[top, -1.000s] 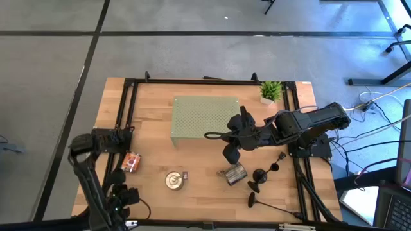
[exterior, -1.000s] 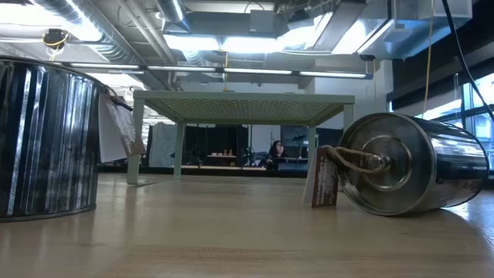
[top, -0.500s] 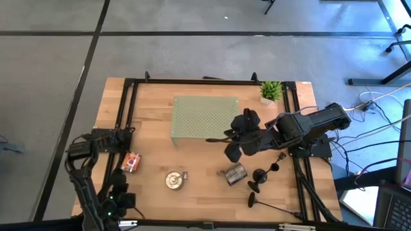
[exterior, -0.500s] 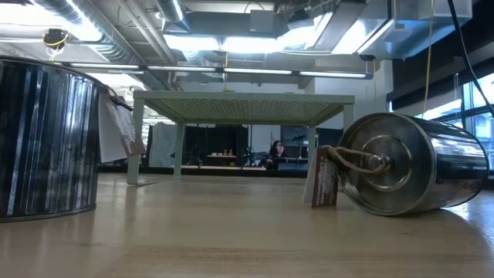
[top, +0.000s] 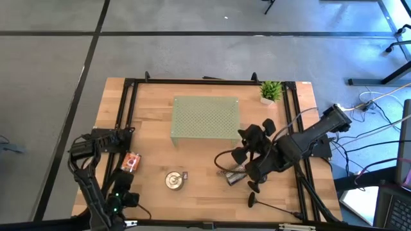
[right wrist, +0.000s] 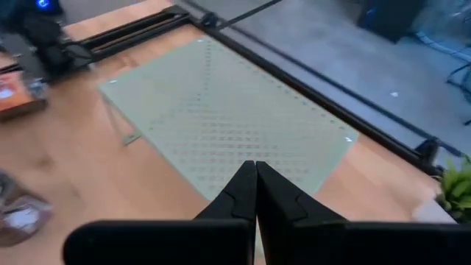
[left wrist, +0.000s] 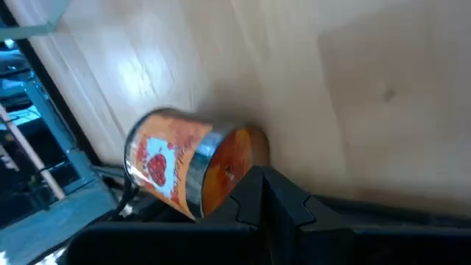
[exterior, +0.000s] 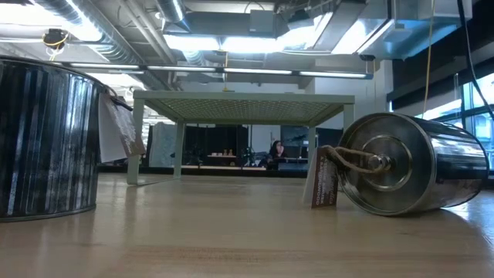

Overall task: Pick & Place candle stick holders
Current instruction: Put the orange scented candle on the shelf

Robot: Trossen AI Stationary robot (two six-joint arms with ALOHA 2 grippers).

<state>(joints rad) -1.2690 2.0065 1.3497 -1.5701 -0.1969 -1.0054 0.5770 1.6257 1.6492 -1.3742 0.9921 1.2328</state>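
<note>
On the worktop point(top: 148, 154), by the green perforated shelf point(top: 204, 117), the right claw point(top: 239, 156) hangs clenched and empty, a candle stick holder point(top: 221, 160) just beside it and two more point(top: 257, 186) toward the front right corner. Risk, as I judge it — the arm's sweep clips the tipped silver can point(top: 235, 174) or topples a thin stem. The left claw point(left wrist: 263, 193) waits clenched by the orange can point(left wrist: 184, 171).

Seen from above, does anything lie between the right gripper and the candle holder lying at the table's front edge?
Yes: the tipped silver can lies on the table between the right gripper and that holder.

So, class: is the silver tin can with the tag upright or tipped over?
Tipped over. The low view shows the silver tin can lying on its side on the table, round end facing the camera.
</note>
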